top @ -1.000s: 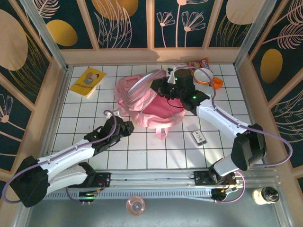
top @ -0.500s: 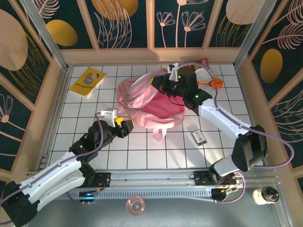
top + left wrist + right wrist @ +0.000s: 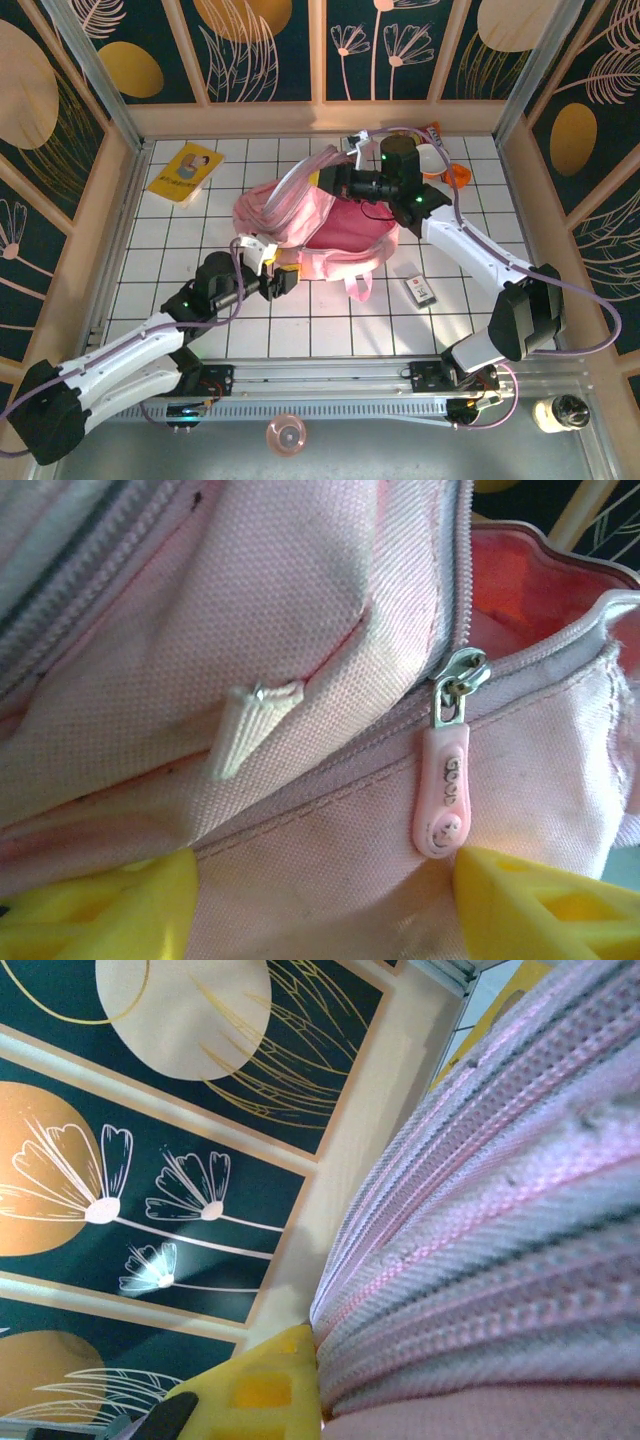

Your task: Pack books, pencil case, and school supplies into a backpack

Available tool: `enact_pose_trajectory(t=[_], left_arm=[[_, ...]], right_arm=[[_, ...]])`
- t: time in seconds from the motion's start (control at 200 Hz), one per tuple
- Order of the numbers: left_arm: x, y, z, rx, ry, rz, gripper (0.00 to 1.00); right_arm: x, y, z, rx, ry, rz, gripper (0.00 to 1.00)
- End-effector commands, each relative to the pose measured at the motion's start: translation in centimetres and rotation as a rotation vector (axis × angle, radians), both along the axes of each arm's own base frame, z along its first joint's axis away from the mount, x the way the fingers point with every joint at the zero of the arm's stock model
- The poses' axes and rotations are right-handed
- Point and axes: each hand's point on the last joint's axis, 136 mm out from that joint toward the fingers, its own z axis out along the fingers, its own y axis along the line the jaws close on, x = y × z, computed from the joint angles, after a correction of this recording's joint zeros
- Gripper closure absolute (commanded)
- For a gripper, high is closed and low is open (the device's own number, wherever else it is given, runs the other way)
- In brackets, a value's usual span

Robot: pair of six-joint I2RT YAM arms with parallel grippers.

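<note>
The left end effector has opened its yellow fingers wide. It pulled back from the backpack, then came up again to its near side, by the zipper pull. The backpack has spread more toward the right edge of the tabletop and gapes wider.

Top view: bright, even overhead light; glare on the counter near edge; soft shadows. Left wrist view: backpack weave sharp, yellow fingers soft.

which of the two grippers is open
The left gripper, yellow fingers spread either side of the zipper pull; the right gripper is shut on the backpack's open flap.
</note>
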Motion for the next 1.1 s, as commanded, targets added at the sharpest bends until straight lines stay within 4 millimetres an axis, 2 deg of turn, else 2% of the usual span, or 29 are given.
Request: enact_pose_trajectory(t=[0.0,0.145,0.23,0.335,0.435,0.636,0.716,0.781,0.911,0.991,1.096], left_arm=[[-1.1,-2.0,2.8,-0.119,-0.057,-0.125,0.31],[-2.4,-3.3,3.3,-0.144,-0.048,-0.243,0.25],[-2.1,-3.1,3.6,-0.161,-0.049,-0.215,0.27],[-0.7,-2.4,3.7,-0.159,-0.061,-0.126,0.37],[0.4,-1.9,3.9,-0.168,-0.063,-0.057,0.50],[1.1,-2.5,3.7,-0.178,-0.039,-0.052,0.60],[1.5,-2.4,3.6,-0.181,-0.028,-0.026,0.75],[2.1,-1.7,3.2,-0.169,-0.023,0.027,0.87],[2.3,-0.6,2.2,-0.116,-0.016,0.080,1.00],[3.0,1.0,0.8,-0.061,0.013,0.177,1.00],[3.9,3.6,-1.4,0.009,0.052,0.310,1.00]], right_arm=[[-0.2,-0.2,5.7,0.088,-0.213,-0.012,1.00],[1.0,-1.0,4.8,0.056,-0.198,-0.107,1.00],[1.1,-1.2,4.6,0.050,-0.197,-0.128,1.00],[0.9,-1.0,4.6,0.050,-0.200,-0.123,1.00],[0.8,-0.8,4.4,0.040,-0.197,-0.127,1.00],[0.3,-0.2,4.1,0.035,-0.192,-0.135,1.00],[0.4,-0.2,3.9,0.026,-0.188,-0.142,1.00],[0.4,-0.5,3.8,0.017,-0.188,-0.146,1.00],[0.6,-1.3,4.6,0.012,-0.206,-0.150,1.00],[0.7,-1.8,5.3,0.018,-0.222,-0.138,1.00],[-0.3,-1.5,6.9,0.035,-0.250,-0.079,1.00]])
